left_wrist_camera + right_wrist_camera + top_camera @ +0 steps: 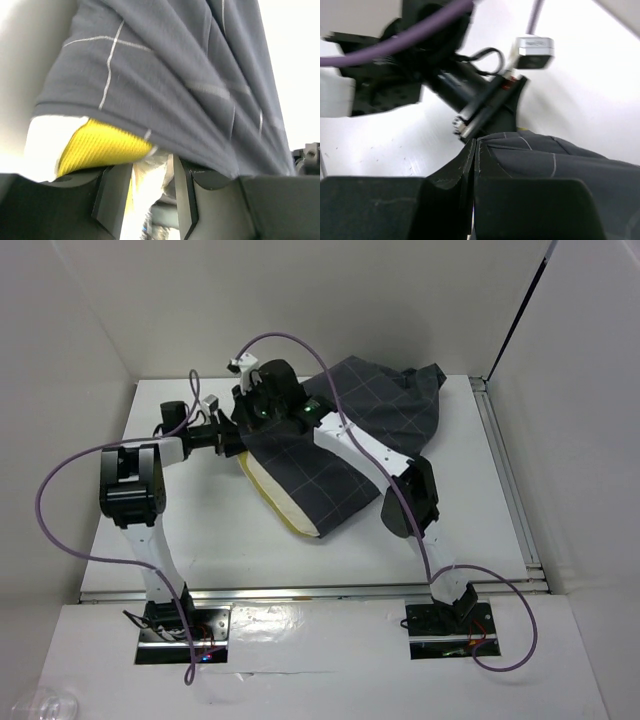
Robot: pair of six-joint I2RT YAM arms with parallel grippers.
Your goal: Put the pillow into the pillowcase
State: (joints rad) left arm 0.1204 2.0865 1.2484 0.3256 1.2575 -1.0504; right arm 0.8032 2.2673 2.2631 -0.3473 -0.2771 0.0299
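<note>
Two arms stand at the near edge of the white table [250, 540]. The left arm [152, 545] goes up and then bends to the right. The right arm [372, 452] goes up and bends far to the left, over the cloth. Purple cables [50, 490] loop off both arms.

Past the arm bases, the pillow [272, 495] lies in the middle of the table. We see only its near left edge, cream with a yellow rim. The dark case [350, 430] with thin light lines covers all the rest of it.

The left tool [150, 167] is at the pillow's left end. Its two fingers are a bit apart, and white pillow cloth fills the gap, so it is grasping the pillow. The hem of the case hangs just above the fingers, with a yellow patch under it.

A little farther back, the right tool [474, 145] is clenched. Its fingers press together on the edge of the case. The two tools are near each other.

The far end of the case lies bunched up by the back wall [300, 300].
</note>
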